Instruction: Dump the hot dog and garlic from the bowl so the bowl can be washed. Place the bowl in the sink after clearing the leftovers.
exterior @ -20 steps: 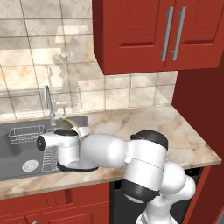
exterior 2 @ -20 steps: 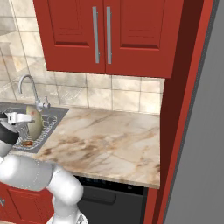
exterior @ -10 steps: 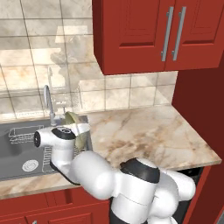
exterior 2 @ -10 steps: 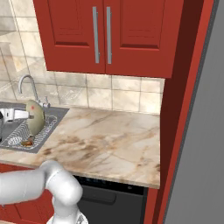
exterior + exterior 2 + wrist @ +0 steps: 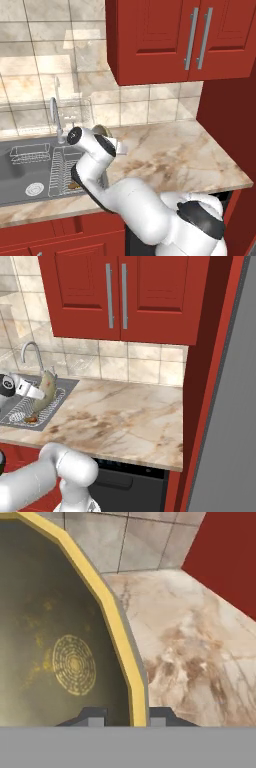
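Your pincer (image 5: 128, 714) was found clamped narrow on the rim of the bowl (image 5: 60, 657), one finger inside the wall and one outside, as the hand view showed. The bowl (image 5: 47, 387) was held tipped up nearly on edge above the right end of the sink (image 5: 65, 387), just over the wire dish rack (image 5: 25, 406); in the left base view only its rim (image 5: 101, 130) showed behind the wrist. Its inside appeared empty, with nothing but the patterned bottom visible. A small tan and reddish item, judged to be the hot dog (image 5: 31, 418), lay on the rack below the bowl. The garlic could not be made out in any view. In my judgement you were at the close of the dumping step, the leftovers being out. The next move called for you to bring the bowl level or lower it on edge, carry it over the bare countertop right of the sink, set it down and only then release. Mind the faucet (image 5: 55, 112) standing close behind your wrist.
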Tool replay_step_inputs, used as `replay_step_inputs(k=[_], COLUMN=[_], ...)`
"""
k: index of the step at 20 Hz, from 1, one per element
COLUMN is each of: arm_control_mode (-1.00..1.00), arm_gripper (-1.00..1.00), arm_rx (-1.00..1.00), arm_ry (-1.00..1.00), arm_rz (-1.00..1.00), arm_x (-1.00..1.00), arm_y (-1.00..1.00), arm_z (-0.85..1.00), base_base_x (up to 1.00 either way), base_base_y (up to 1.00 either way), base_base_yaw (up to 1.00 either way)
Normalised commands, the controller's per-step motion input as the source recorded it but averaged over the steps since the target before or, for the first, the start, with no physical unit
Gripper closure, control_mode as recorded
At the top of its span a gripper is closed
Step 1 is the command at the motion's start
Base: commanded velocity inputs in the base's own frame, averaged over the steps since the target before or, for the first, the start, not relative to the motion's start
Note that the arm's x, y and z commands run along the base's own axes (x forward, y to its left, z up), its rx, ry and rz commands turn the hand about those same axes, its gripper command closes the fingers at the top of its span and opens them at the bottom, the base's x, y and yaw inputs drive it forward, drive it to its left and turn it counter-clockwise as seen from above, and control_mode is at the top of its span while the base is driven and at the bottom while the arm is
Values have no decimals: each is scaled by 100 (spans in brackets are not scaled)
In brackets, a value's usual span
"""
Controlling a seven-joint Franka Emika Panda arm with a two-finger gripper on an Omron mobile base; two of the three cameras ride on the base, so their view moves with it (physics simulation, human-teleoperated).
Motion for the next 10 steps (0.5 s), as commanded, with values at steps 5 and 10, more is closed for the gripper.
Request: replay_step_inputs(k=[5,10], arm_control_mode=[-100,-100], arm_gripper=[100,100], arm_rx=[61,48], arm_ry=[-4,-2], arm_rz=[0,0], arm_x=[-37,-18], arm_y=[-100,-100], arm_z=[20,40], base_base_x=[0,0], base_base_y=[0,0], base_base_yaw=[0,0])
